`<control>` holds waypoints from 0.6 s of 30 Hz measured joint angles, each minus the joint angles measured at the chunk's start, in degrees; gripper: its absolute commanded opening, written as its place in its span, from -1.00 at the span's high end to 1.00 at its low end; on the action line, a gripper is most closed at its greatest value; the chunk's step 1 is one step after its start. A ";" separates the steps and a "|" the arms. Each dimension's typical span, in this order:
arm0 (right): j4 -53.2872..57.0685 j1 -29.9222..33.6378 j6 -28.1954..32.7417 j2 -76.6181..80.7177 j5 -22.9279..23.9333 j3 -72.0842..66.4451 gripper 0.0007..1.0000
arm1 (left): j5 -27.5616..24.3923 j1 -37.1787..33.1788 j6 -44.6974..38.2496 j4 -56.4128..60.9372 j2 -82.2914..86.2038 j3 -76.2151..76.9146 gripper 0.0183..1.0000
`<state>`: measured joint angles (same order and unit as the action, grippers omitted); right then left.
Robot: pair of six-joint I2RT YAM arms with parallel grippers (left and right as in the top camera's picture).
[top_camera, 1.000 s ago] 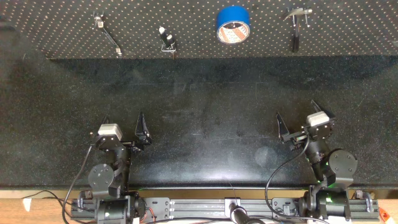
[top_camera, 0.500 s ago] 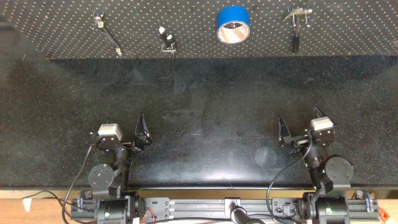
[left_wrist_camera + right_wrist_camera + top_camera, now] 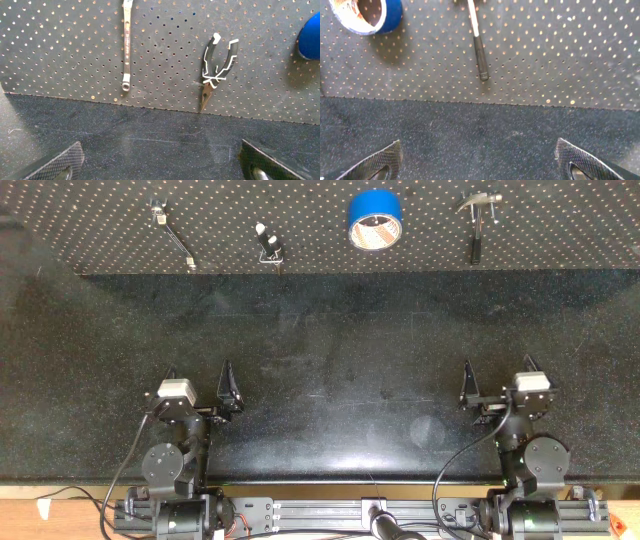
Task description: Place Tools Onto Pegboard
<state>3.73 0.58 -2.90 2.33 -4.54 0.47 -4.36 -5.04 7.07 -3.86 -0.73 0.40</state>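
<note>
jaws apart on both: left gripper [image 3: 199, 385] and right gripper [image 3: 497, 380] sit at the near edge, facing far. wrench [image 3: 172, 232], pliers [image 3: 268, 244], tape roll [image 3: 375, 220], hammer [image 3: 478, 222] hang on the far pegboard [image 3: 300, 210], probably on hooks; black mat [image 3: 330, 330] stretches between.

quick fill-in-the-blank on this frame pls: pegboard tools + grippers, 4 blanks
1. The dark perforated pegboard carries ____ hanging items.
2. The round roll of tape is coloured ____.
3. The tool with black-and-white handles, between the slim metal wrench and the tape, is a pair of ____.
4. The left gripper and the right gripper both have fingers ____, holding nothing.
Missing words: four; blue; pliers; open.
</note>
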 measured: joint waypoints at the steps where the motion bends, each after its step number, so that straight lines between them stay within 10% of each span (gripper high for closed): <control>1: 0.02 0.00 0.20 -0.50 0.09 0.00 -0.99 | 0.02 0.00 0.00 -0.02 0.00 0.00 -0.99; 18: 0.02 -0.02 0.61 -1.60 0.42 0.00 -0.99 | 0.00 0.00 0.00 -0.02 0.00 0.00 -0.99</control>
<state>3.75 0.56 -2.28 0.73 -4.12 0.47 -4.36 -5.04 7.07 -3.88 -0.73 0.40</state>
